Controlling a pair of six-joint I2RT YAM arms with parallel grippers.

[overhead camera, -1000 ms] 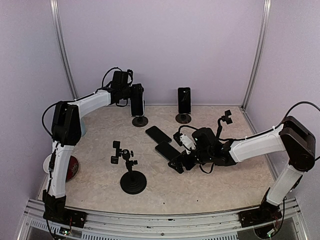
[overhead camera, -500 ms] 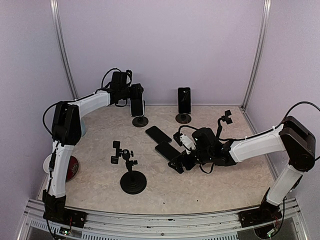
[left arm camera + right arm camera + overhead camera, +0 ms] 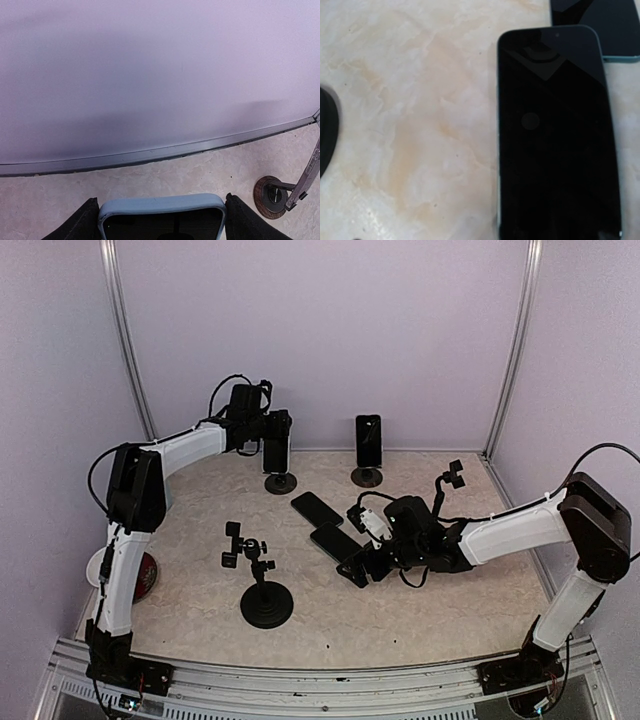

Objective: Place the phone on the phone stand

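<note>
A phone in a light blue case [image 3: 160, 225] stands upright between my left gripper's [image 3: 161, 202] black fingers [image 3: 75, 227], which press on both of its sides. In the top view this phone [image 3: 276, 450] hangs over a round black phone stand [image 3: 280, 483] near the back wall. Two more dark phones [image 3: 317, 508] [image 3: 336, 540] lie flat mid-table. My right gripper [image 3: 358, 568] hovers low and open beside the nearer one. That phone [image 3: 555, 135] fills the right wrist view, where my own fingers do not show.
A second stand holds an upright phone [image 3: 368, 440] at the back. An empty stand with a clamp head [image 3: 262, 595] is at the front left and another clamp arm [image 3: 452, 478] at the right. A red object [image 3: 146, 575] lies by the left arm. The back wall is close.
My left gripper has shifted slightly to the right with the blue-cased phone still in it. The right arm has not moved.
</note>
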